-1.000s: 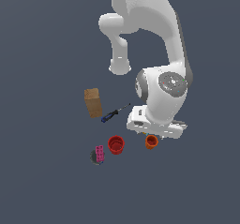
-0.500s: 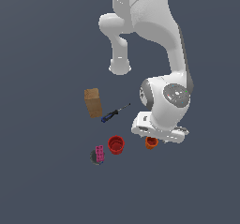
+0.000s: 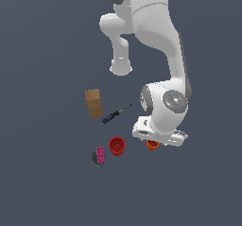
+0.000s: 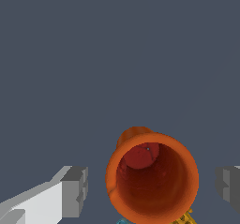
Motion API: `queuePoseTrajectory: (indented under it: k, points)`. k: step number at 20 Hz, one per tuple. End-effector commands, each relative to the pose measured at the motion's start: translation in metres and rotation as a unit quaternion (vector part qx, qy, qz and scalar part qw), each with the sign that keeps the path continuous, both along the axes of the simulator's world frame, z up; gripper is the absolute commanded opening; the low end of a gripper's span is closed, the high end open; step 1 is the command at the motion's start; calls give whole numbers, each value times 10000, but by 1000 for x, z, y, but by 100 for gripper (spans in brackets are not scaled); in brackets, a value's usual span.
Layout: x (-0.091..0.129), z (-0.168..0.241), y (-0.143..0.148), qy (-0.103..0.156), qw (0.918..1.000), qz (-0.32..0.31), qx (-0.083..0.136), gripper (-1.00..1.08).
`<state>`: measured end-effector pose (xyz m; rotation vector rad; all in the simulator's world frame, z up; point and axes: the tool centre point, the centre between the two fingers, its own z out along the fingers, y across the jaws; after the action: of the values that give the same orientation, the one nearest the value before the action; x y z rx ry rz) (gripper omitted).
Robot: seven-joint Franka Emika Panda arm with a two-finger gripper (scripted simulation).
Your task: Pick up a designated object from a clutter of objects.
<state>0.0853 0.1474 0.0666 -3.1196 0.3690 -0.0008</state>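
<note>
The white Panda arm bends down from the upper middle of the exterior view, and its wrist housing sits low at the frame's lower right, over the small orange tapered cup [image 3: 152, 145], of which most shows beneath the hand. In the wrist view that orange cup [image 4: 152, 177] stands upright with its mouth open to the camera, rim wide and round, a darker red floor visible inside. The gripper [image 4: 152, 188] is spread wide: one grey-tipped finger [image 4: 75, 191] stands to one side of the cup and the other finger [image 4: 229, 186] to the far side, each clear of the rim, neither touching it. The cup sits between them, nothing grasped.

A speck of yellow-orange studded block [image 4: 183, 218] shows just past the cup's rim at the wrist view's lower edge, with a tiny sliver of blue beside it that is too small to identify.

In the exterior view, the wider red cup [image 3: 116, 145] stands near the orange one, toward the exterior view's left. Further left lies a pink studded brick [image 3: 100, 155], resting against a dark round item that is hard to make out. Above them, a blue-handled screwdriver [image 3: 113, 115] lies slanted, and a brown box [image 3: 93, 103] sits just to its left. All rest on the plain dark grey desk [image 3: 42, 182].
</note>
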Motion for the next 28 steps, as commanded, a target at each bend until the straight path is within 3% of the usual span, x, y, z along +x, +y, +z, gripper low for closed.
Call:
queuePoseTrajectory:
  k: [1,8,9,28]
  points:
    - [-1,-14,0,4,10000,-3,-1,100]
    - [0,-29,0,3,10000,-5,-1,100]
    - [0,-29,0,3,10000,-5,-1,-100]
    - [-4,-11,-9,3,10000,-5,-1,-100]
